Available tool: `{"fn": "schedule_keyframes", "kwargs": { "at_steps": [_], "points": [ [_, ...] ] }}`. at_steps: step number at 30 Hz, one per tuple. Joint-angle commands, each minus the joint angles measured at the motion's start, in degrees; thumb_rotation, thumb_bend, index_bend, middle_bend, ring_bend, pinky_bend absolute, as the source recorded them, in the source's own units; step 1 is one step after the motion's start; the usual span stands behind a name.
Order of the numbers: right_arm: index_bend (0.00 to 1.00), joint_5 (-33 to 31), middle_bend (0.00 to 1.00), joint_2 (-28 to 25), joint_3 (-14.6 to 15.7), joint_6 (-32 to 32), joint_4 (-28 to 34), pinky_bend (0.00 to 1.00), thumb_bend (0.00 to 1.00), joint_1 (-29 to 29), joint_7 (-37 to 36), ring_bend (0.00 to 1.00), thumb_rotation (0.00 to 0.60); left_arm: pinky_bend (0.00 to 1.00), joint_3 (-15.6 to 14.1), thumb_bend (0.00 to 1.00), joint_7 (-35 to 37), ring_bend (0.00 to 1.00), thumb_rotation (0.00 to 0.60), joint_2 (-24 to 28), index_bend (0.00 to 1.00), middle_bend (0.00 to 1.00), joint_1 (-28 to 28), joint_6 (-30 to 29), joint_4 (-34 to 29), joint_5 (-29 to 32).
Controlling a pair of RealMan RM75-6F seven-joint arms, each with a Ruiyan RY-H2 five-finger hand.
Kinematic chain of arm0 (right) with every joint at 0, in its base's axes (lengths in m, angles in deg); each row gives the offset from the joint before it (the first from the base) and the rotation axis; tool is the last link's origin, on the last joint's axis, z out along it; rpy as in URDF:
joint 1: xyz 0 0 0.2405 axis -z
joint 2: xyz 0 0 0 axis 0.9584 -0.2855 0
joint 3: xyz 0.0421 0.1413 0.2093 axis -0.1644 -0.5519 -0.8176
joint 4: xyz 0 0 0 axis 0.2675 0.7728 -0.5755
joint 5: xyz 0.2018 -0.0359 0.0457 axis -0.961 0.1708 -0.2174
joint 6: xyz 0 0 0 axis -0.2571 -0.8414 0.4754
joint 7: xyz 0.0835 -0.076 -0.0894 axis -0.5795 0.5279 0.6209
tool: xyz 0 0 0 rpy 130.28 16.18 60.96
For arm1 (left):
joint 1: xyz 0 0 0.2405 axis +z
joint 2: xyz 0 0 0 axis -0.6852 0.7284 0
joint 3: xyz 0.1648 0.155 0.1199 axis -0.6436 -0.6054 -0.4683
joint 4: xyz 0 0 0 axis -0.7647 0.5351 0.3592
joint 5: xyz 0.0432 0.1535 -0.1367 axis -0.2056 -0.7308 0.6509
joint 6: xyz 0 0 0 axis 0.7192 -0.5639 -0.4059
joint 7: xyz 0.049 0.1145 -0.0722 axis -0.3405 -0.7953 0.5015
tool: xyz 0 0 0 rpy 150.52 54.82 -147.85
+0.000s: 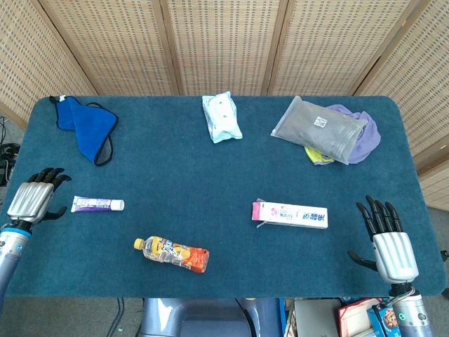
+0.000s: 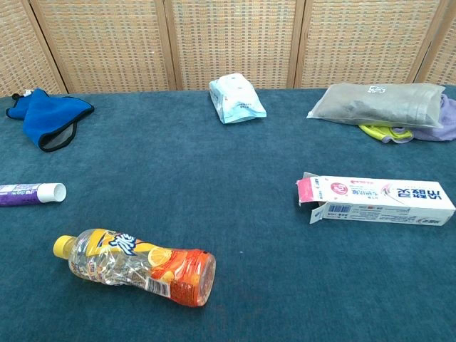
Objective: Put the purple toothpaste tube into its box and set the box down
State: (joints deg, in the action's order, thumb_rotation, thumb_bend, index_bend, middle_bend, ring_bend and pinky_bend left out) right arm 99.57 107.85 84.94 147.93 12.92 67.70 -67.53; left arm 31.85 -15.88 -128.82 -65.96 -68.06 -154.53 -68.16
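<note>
Head view, step in hand: approach only; nothing is gripped and the tube is not yet in the box.
Left hand (image 1: 31, 200): just beside the crimped end of the purple toothpaste tube (image 1: 97, 204), not touching it; fingers bent forward and downward, slightly apart, holding nothing.
Right hand (image 1: 389, 242): near the table's front right corner, palm down, fingers spread and straight, empty; well apart from the box (image 1: 290, 214).
Tube position: lying flat on the table (image 1: 210, 175), white cap pointing toward the centre; in the chest view only its cap end shows at the left edge.
Box position: lying flat on the right half, pink end flap open toward the tube side.
Next move, judged: left hand must close around the slim tube body; the right must lift the box and present the open end for insertion.
Materials: tube is soft glossy plastic, round at the cap, flat at the crimp; unlikely to roll. Box is thin printed card, long and rectangular, easily crushed. Table cover is blue short-pile cloth.
Bystanders: orange drink bottle (image 1: 172, 253) lies near the tube, in front of it.
</note>
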Motion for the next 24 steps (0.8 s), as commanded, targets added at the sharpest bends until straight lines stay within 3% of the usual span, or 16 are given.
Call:
{"fn": "schedule_keyframes", "kwargs": {
  "at_steps": [1, 16, 24],
  "points": [
    [0.0, -0.04, 0.0, 0.0, -0.03, 0.09, -0.06, 0.0, 0.1, 0.04, -0.02, 0.0, 0.6, 0.19, -0.43, 0.31, -1.24, 0.12, 0.6, -1.67, 0.27, 0.18, -1.72, 3.0, 3.24, 1.63],
    [0.0, -0.48, 0.0, 0.26, -0.14, -0.18, -0.53, 0.0, 0.09, -0.05, -0.18, 0.0, 0.6, 0.22, -1.99, 0.31, -4.72, 0.16, 0.6, -7.63, 0.31, 0.22, -5.15, 10.8, 12.55, 6.89],
    [0.0, -0.44, 0.0, 0.44, -0.25, -0.08, -0.81, 0.0, 0.09, -0.14, -0.44, 0.0, 0.6, 0.22, -2.25, 0.31, -7.34, 0.16, 0.6, -10.09, 0.31, 0.22, -6.5, 11.09, 14.44, 7.7]
  ]
}}
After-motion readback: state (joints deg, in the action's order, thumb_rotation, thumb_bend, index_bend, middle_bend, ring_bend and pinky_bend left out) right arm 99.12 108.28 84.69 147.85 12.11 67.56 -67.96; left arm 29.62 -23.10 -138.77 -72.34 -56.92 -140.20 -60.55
